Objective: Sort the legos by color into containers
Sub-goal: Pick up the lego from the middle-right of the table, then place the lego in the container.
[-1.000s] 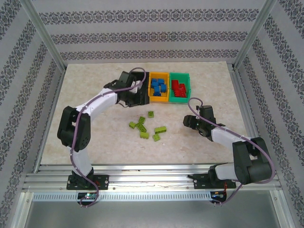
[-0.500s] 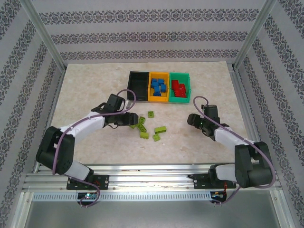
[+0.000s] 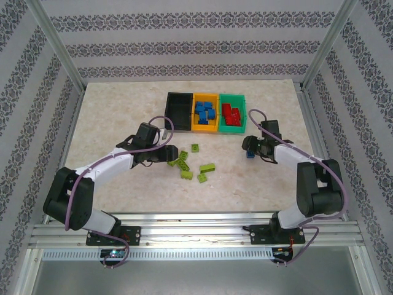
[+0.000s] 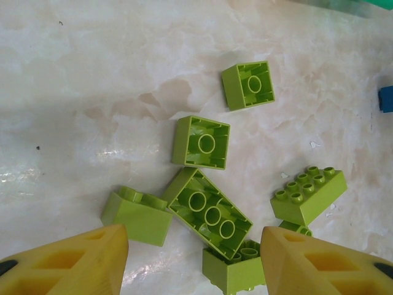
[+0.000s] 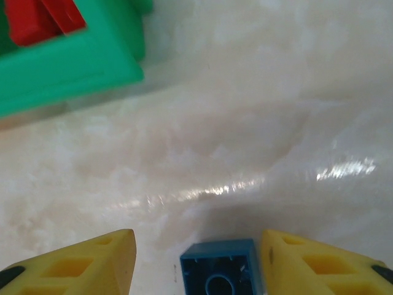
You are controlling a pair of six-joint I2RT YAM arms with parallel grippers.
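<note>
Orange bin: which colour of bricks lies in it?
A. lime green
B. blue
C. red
B: the top view shows blue bricks inside the orange bin, while the red bricks lie in the green bin.

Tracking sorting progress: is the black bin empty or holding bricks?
Looks empty: the black rectangular plastic bin has a bare dark floor, nothing visible inside.
</note>
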